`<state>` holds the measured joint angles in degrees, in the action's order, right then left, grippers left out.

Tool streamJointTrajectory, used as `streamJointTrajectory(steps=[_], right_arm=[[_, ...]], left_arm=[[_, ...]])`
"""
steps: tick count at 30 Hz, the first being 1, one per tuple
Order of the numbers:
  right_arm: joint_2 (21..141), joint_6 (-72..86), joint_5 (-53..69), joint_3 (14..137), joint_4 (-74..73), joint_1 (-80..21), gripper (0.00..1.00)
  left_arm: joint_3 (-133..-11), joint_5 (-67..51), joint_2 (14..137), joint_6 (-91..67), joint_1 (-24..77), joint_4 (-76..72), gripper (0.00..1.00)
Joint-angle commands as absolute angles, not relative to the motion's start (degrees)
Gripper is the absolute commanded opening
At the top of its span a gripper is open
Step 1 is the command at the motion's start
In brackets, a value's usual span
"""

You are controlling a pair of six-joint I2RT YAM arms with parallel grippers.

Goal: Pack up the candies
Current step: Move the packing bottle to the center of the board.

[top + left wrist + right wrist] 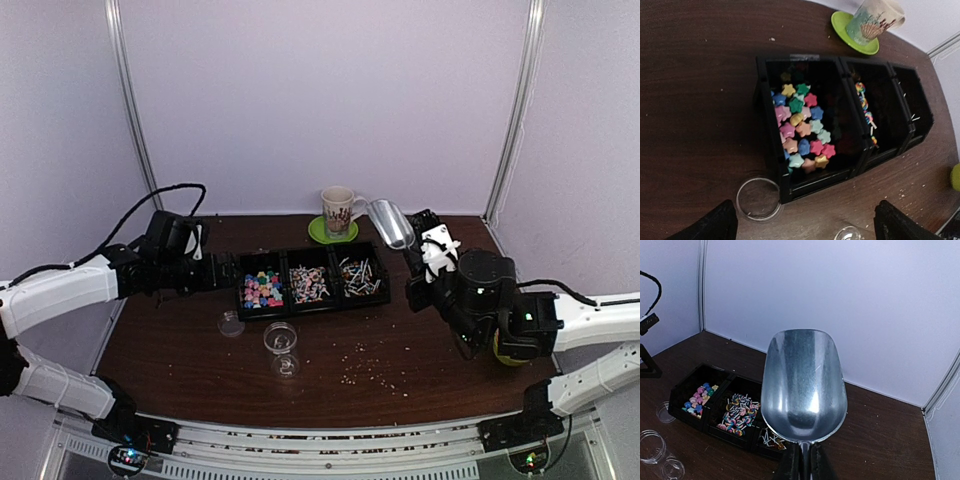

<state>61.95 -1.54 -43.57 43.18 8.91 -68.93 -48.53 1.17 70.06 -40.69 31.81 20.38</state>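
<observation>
Clamped in the right gripper (804, 463), fingers pinched narrow on the handle: scoop (804, 385), bowl empty, raised in the air near the right end of the tray (300, 309). By the tray's left end, left gripper (222, 272), fingers spread wide, holding nothing. All candies (305, 283) in the tray: stars (801, 125) in the left bin, swirled pieces (739, 415) in the middle, sticks (360, 276) in the right. In front of the tray, jar (281, 338) upright and open; lid (231, 323) just beside the front left corner. Probably the start of a scooping pass, with packing barely begun. Bring the scoop down lip-first into one bin, square to the dividers; fit likely tight. Slide low along the floor, take a modest load, then level the bowl before lifting clear. Carry slowly to the jar and tip from close above the mouth: bowl seemingly wider than the opening, so spills likely. Use the free left gripper to steady the jar, not to crowd the tray.
</observation>
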Motion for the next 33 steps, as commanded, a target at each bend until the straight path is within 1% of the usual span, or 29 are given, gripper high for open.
streamJointTrajectory(steps=[1, 8, 18, 27, 33], right_arm=[[59.2, 0.9, -44.0, 41.9, 5.6, -67.3, 0.00], [58.1, 1.6, -43.2, 41.7, 3.8, -65.6, 0.00], [57.5, 1.4, -42.7, 42.6, 2.2, -64.8, 0.00], [56.5, 1.6, -42.2, 42.9, 1.2, -64.2, 0.00], [56.9, 1.4, -42.0, 43.4, 1.2, -64.0, 0.00]], left_arm=[[-44.6, 0.2, 68.6, -33.7, 31.8, 16.8, 0.98], [-42.7, -2.4, 70.8, -28.0, 33.3, 16.4, 0.98], [-48.6, -7.4, 82.7, -20.4, 37.4, 20.3, 0.98], [-49.7, -8.0, 88.5, -19.7, 38.0, 19.6, 0.98], [-49.0, -7.4, 89.9, -20.6, 38.5, 19.7, 0.98]])
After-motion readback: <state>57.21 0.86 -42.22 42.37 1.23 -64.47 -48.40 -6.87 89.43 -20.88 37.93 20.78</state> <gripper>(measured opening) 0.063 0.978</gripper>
